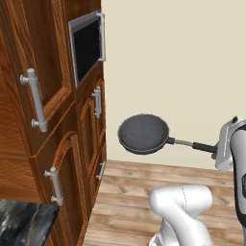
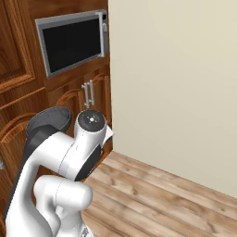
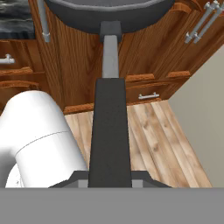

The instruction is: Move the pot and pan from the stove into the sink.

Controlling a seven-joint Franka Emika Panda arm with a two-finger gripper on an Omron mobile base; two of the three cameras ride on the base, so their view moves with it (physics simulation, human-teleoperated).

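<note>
The pan (image 1: 143, 133) is carried level in mid-air, well above the wooden floor (image 1: 158, 192) and beside the cabinets (image 1: 57, 144); it is judged rigid and front-heavy. The claw (image 3: 109, 181) is clamped on the far end of the long handle (image 3: 109, 131), so tipping is a risk; a grip nearer the bowl would be steadier.

obstacle: wooden cabinets (image 1: 57, 144) just left of the held pan (image 1: 143, 133) | free: open air right — toward wall (image 1: 182, 72)

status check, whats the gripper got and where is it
Gripper shut on the pan handle. Pan held level in the air beside the wooden cabinets, over the wood floor. Nothing touching it.
</note>
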